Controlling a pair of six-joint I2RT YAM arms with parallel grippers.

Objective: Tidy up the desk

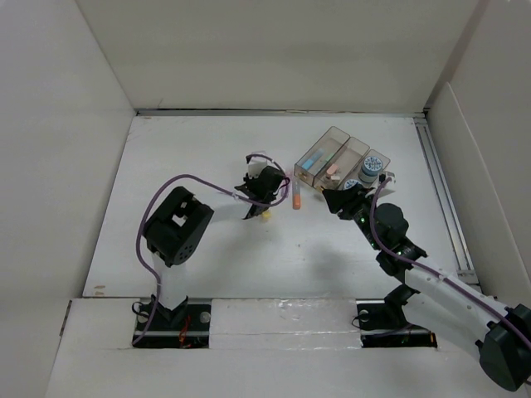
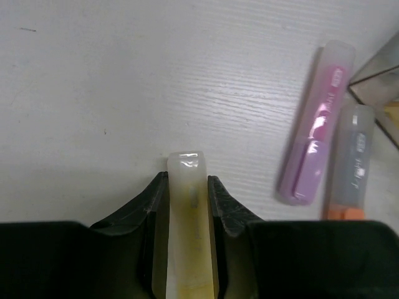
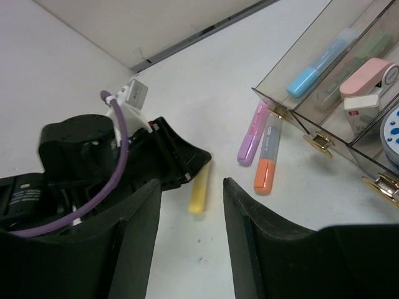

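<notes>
On the white desk my left gripper is shut on a pale yellow highlighter, jaws pressed to both its sides, its tip sticking out past the fingertips. From the right wrist view the yellow highlighter lies low on the desk under the left gripper. Just beyond lie a purple highlighter and a grey one with an orange cap, side by side. My right gripper stands open above the desk, pointing at them, with nothing between its fingers.
A clear three-compartment tray stands at the back right, holding a blue highlighter, a pink item and a blue-and-white roll. White wall panels enclose the desk; a rail runs along the right edge.
</notes>
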